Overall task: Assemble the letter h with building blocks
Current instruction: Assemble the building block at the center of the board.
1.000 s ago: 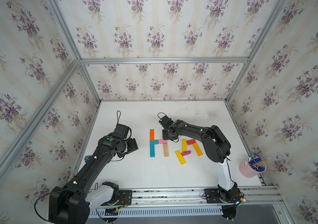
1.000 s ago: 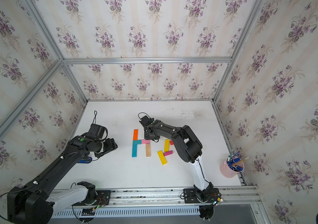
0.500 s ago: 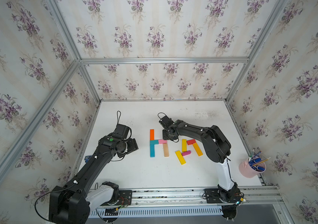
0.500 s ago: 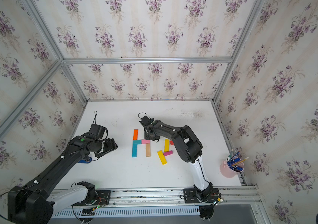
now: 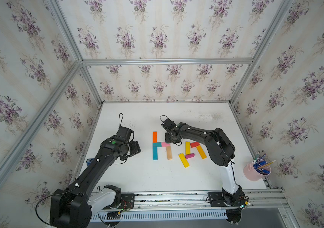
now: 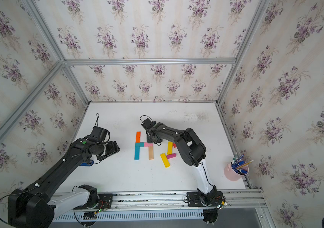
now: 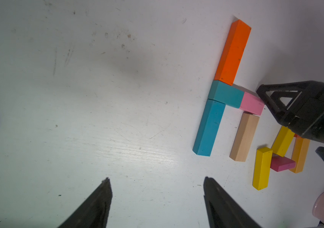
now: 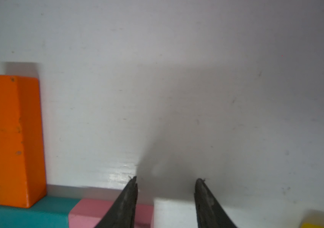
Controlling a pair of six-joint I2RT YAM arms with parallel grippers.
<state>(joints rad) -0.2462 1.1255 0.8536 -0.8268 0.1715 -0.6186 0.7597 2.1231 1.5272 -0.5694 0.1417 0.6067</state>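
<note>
table [image 5: 157, 177], white and scuffed: left gripper [image 7: 156, 178] hangs released and empty, well apart from the blocks. right gripper [image 8: 167, 178] sits low, jaws parted, clasping nothing, one tip at the end of the pink block [image 5: 165, 144]. between the grippers, nearer the right one, orange bar [image 5: 154, 137], long teal bar [image 5: 155, 153], wood bar [image 5: 169, 152], short teal bar [image 5: 156, 144] and that pink block form an h. past the right gripper, beneath its arm, lie two yellow bars [image 5: 183, 160], amber bar [image 5: 201, 152], red bar [image 5: 194, 144] and magenta bar [image 5: 189, 156].
</note>
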